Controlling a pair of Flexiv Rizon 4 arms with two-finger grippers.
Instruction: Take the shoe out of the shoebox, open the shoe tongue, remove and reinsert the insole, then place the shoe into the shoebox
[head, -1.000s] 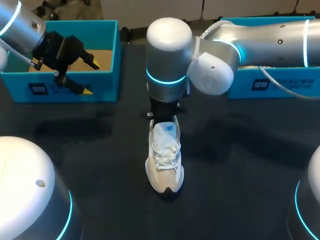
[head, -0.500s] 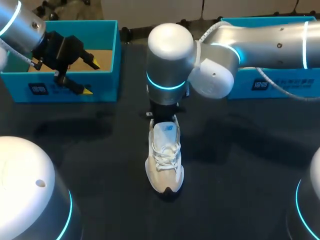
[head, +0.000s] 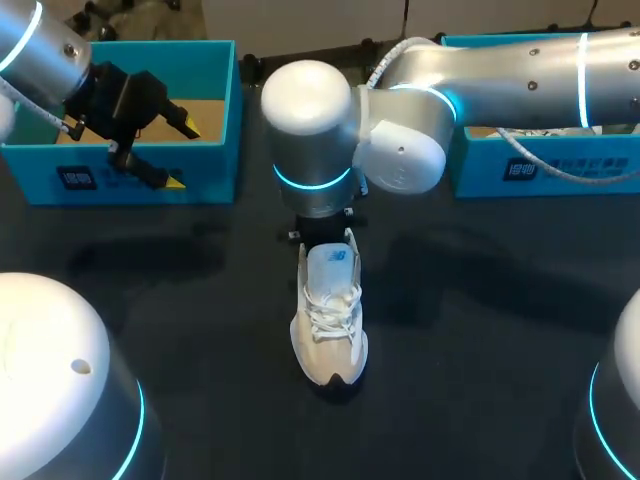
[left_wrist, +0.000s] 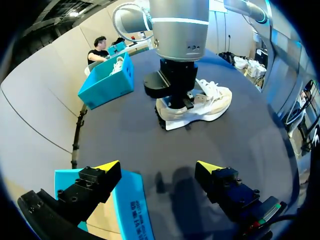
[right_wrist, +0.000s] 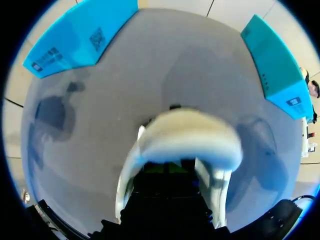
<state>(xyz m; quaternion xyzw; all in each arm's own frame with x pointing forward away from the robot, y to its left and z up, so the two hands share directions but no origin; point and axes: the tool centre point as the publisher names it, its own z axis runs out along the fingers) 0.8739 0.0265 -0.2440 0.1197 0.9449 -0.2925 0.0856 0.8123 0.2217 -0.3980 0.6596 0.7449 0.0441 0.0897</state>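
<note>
A white laced shoe (head: 330, 320) lies on the dark table, toe toward the near edge; it also shows in the left wrist view (left_wrist: 200, 105). My right arm comes down over its heel, and my right gripper (left_wrist: 175, 102) is sunk into the shoe's opening. In the right wrist view the heel collar (right_wrist: 187, 135) arches over the dark gripper body (right_wrist: 167, 190); its tips are hidden inside, with something green barely showing. My left gripper (head: 180, 152) hangs open and empty over the front wall of the left shoebox (head: 150, 180), far from the shoe.
A second blue shoebox (head: 540, 165) stands at the back right with another white shoe in it. The left shoebox (left_wrist: 132, 205) lies under my left gripper (left_wrist: 157, 167). Both boxes (right_wrist: 80, 35) (right_wrist: 275, 65) flank the table's far side.
My right arm's wrist housing has swung to the left above the heel. The shoe and my left arm have not moved.
</note>
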